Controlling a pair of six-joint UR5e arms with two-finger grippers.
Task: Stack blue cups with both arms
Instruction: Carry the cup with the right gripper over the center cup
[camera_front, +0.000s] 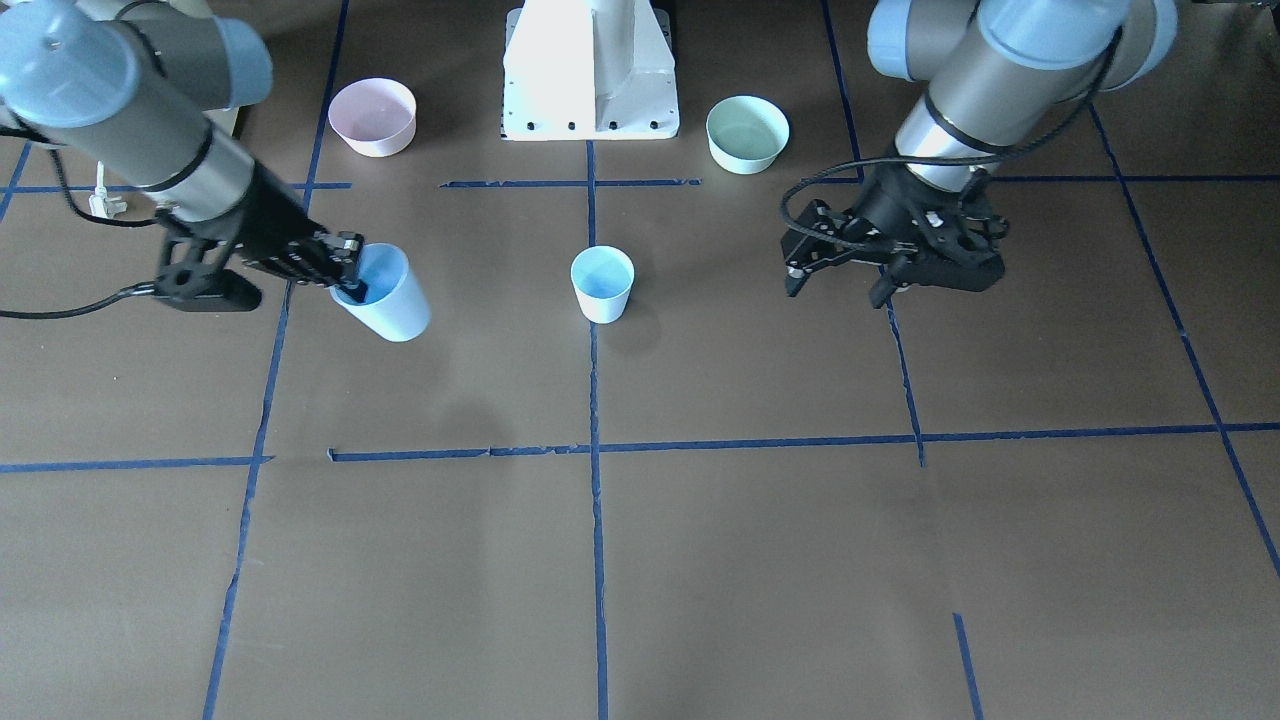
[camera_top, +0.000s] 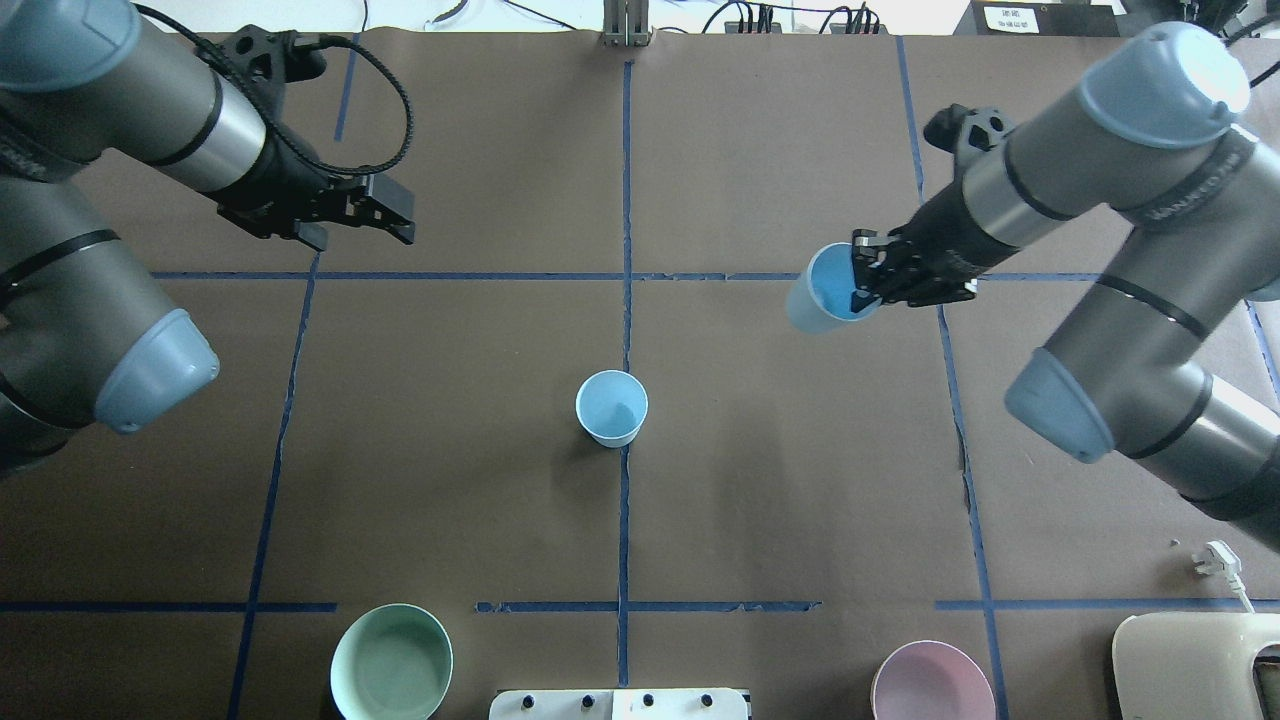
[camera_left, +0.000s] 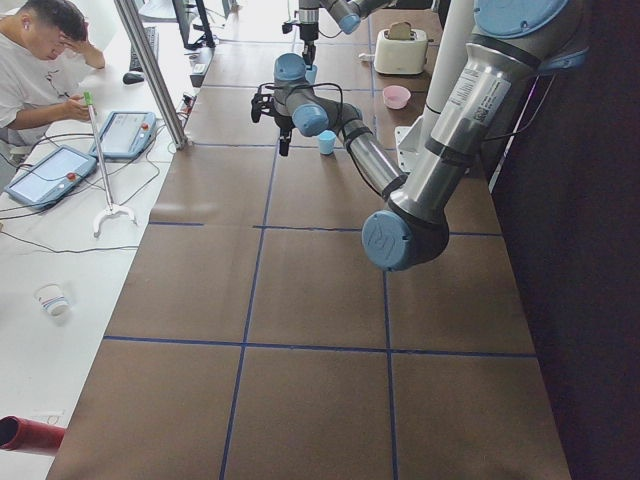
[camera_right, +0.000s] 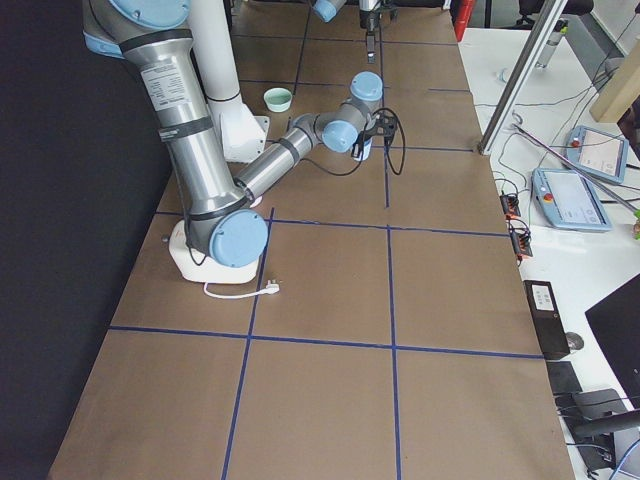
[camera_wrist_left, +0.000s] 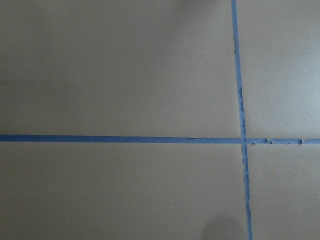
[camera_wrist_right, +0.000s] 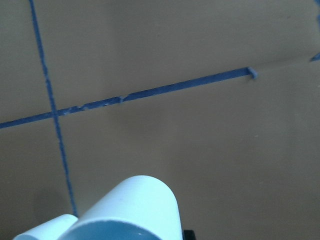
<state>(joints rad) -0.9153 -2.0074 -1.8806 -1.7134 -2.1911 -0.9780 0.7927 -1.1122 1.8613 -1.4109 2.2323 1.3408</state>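
One pale-blue cup (camera_front: 602, 285) stands upright at the table's middle on the blue centre line; it also shows in the overhead view (camera_top: 611, 407). My right gripper (camera_front: 350, 283) (camera_top: 862, 290) is shut on the rim of the second blue cup (camera_front: 390, 300) (camera_top: 825, 295), one finger inside it. That cup is tilted and held above the table, to my right of the standing cup. Its wall fills the bottom of the right wrist view (camera_wrist_right: 130, 210). My left gripper (camera_front: 835, 290) (camera_top: 403, 226) is open and empty, hovering to my left of the standing cup.
A pink bowl (camera_front: 372, 115) (camera_top: 932, 680) and a mint-green bowl (camera_front: 747, 132) (camera_top: 391, 662) flank the white pedestal (camera_front: 590, 70) at my edge. A toaster (camera_top: 1195, 665) and a plug (camera_top: 1215, 560) lie near my right. Blue tape lines cross the brown table.
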